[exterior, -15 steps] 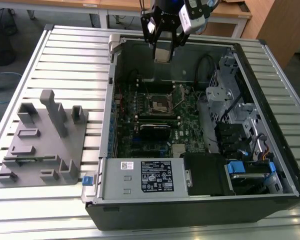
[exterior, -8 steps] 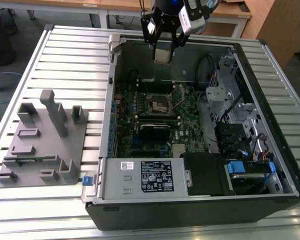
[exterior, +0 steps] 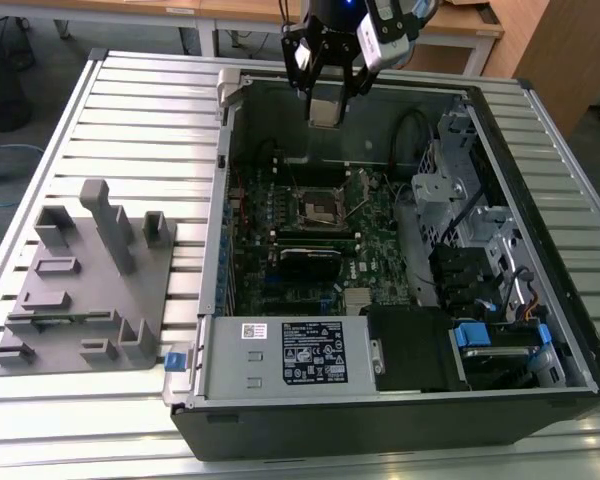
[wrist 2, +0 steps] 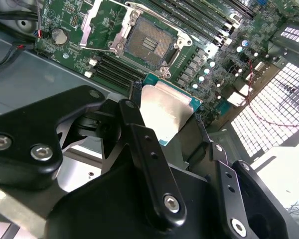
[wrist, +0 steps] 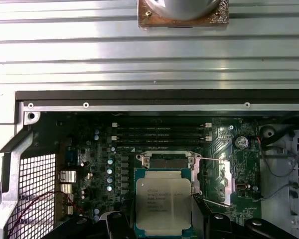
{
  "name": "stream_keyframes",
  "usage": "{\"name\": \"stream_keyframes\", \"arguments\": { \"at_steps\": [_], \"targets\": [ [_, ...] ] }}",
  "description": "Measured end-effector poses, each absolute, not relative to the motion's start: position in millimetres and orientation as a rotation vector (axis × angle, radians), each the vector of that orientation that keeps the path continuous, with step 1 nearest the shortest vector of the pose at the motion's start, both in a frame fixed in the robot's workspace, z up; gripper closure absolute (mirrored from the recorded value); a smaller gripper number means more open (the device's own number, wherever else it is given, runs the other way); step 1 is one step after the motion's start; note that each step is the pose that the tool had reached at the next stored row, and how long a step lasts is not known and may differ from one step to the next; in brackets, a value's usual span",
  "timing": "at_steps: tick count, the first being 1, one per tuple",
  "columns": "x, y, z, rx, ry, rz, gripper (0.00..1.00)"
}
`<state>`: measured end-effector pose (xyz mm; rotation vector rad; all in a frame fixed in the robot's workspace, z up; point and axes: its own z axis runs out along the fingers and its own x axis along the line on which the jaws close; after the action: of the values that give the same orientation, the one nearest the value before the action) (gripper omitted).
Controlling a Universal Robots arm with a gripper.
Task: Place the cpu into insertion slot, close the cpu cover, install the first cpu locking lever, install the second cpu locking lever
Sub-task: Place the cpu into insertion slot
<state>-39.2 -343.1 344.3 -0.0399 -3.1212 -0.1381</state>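
My gripper (exterior: 326,98) hangs over the far side of the open computer case and is shut on the cpu (exterior: 325,111). The cpu (wrist 2: 165,112) is a flat silver square, pinched at its edges between the black fingers (wrist 2: 139,142). Below it on the green motherboard lies the insertion slot (wrist 2: 150,43), bare and open, well apart from the chip. In the first wrist view the cpu (wrist: 163,201) hides most of the insertion slot (wrist: 167,162). The cpu cover (wrist 2: 100,25) stands flipped open beside the socket. In the exterior view the insertion slot (exterior: 319,208) sits mid-board.
Case walls (exterior: 225,200) ring the board. Black memory slots (wrist: 162,134) run beside the socket. A white-labelled power supply (exterior: 300,355) and drive cages (exterior: 470,230) fill the near and right sides. A grey fixture rack (exterior: 90,280) stands on the slatted table. A round metal part on a copper base (wrist: 182,12) rests outside the case.
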Motion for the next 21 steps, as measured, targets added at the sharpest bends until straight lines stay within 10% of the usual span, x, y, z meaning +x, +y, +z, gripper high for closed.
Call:
{"name": "stream_keyframes", "arguments": {
  "at_steps": [21],
  "targets": [
    [-39.2, -343.1, 334.4, -0.040, -3.121, -0.138, 0.46]
  ]
}}
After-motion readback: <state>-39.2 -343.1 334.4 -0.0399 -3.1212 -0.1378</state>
